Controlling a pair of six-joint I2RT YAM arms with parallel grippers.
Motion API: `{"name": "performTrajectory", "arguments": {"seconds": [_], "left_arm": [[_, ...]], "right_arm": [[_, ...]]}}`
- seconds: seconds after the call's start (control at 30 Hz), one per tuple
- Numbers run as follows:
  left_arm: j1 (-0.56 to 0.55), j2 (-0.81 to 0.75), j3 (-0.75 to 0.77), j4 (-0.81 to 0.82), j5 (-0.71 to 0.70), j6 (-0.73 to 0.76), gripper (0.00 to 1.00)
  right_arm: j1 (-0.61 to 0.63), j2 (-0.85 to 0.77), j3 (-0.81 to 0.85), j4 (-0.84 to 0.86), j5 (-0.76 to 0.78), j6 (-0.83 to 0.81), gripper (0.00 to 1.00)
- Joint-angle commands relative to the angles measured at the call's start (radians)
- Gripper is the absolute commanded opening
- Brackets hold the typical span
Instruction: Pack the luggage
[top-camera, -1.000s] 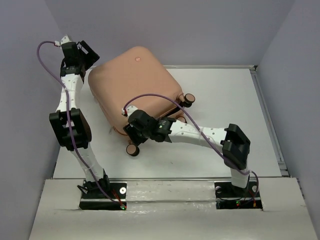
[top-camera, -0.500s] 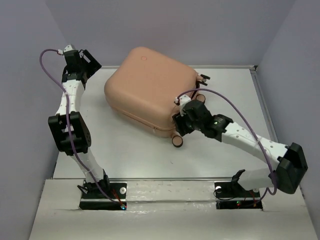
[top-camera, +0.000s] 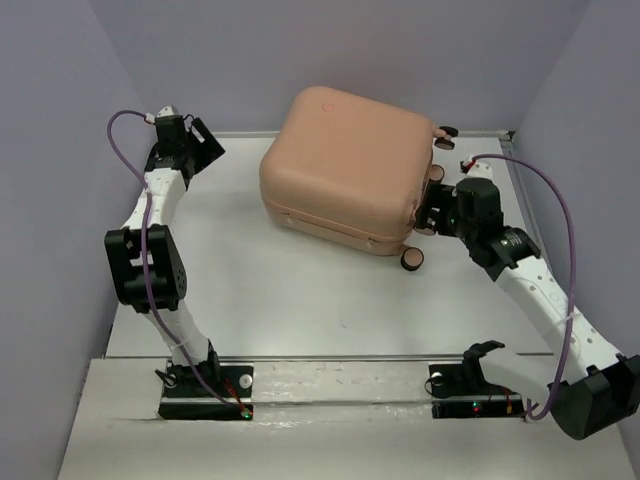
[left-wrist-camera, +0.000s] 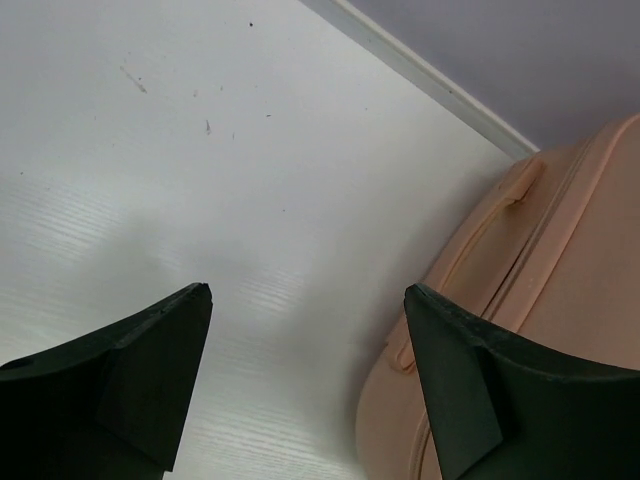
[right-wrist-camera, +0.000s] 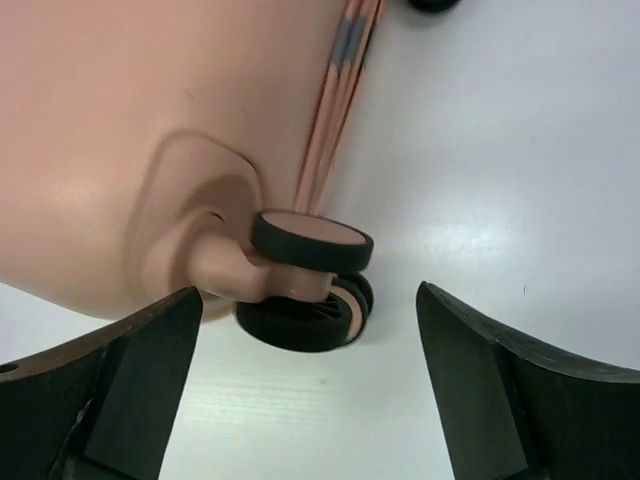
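Presently, one luggage (top-camera: 345, 170): a peach-pink hard-shell case, shut, lying on its broad side at the far middle-to-right part of the white tabletop (top-camera: 300, 300), its wheeled end turned toward the right arm. Its inside is hidden by the closed shell, and its underside cannot be seen in any view. One small round dot (top-camera: 327, 107) sits near the far edge of the upper shell. Casters: the top view shows one caster (top-camera: 411, 259) standing free at the near right corner and a second at the far right corner; any others along that end are partly covered by the right tool (top-camera: 435, 205) and cannot be counted with certainty. The right wrist view shows one twin-wheel caster whole, on its moulded stub, and a second cut off by the upper edge; a zip seam (right-wrist-camera: 345, 60) runs up the shell beside it. Right tool: fingers spread wide, the caster lying between them in the picture and touched by neither, nothing gripped. Left tool (left-wrist-camera: 305, 295): one, at the far left of the tabletop, well apart from the case in the top view; fingers spread wide over bare white surface, nothing gripped. The left wrist view catches only a slice of the case at the right, with one moulded handle (left-wrist-camera: 490, 230), the remainder cut off by the frame. Purple cables: two, one per arm.
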Motion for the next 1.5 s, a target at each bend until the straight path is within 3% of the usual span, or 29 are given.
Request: {"name": "performTrajectory", "arguments": {"seconds": [0.0,0.23,0.3,0.33,0.37,0.4,0.5,0.8,1.0,1.13,1.33,1.47], "left_arm": [[0.009,0.049,0.092,0.035,0.023,-0.008,0.88],[-0.037,0.133,0.181,0.050,0.086,-0.028,0.83],[-0.062,0.150,0.192,0.058,0.092,-0.043,0.83],[-0.071,0.172,0.207,0.063,0.098,-0.049,0.83],[-0.083,0.184,0.216,0.063,0.098,-0.051,0.83],[-0.085,0.198,0.237,0.060,0.092,-0.053,0.83],[-0.122,0.251,0.274,0.054,0.092,-0.056,0.83],[-0.212,0.382,0.350,0.023,0.043,-0.053,0.76],[-0.231,0.273,0.059,0.210,0.065,-0.160,0.69],[-0.241,0.099,-0.273,0.410,0.040,-0.230,0.65],[-0.309,-0.112,-0.546,0.452,-0.079,-0.234,0.64],[-0.391,-0.302,-0.702,0.463,-0.161,-0.256,0.64]], "right_arm": [[-0.038,-0.006,0.118,0.122,-0.065,0.057,0.98],[-0.087,0.035,0.187,0.125,-0.038,0.077,1.00],[-0.178,0.086,0.210,0.160,0.002,0.094,0.74],[-0.230,0.165,0.230,0.166,-0.058,0.130,0.58],[-0.321,0.201,0.242,0.178,-0.101,0.153,0.20],[-0.352,0.231,0.242,0.209,-0.150,0.185,0.07],[-0.409,0.348,0.274,0.247,-0.205,0.198,0.07],[-0.400,0.616,0.328,0.292,-0.392,0.172,0.07],[-0.311,0.768,0.433,0.297,-0.484,0.134,0.07],[-0.239,0.882,0.544,0.300,-0.544,0.091,0.08],[-0.136,1.040,0.786,0.240,-0.644,0.023,0.11],[-0.114,1.173,1.046,0.175,-0.760,0.040,0.18]]}}
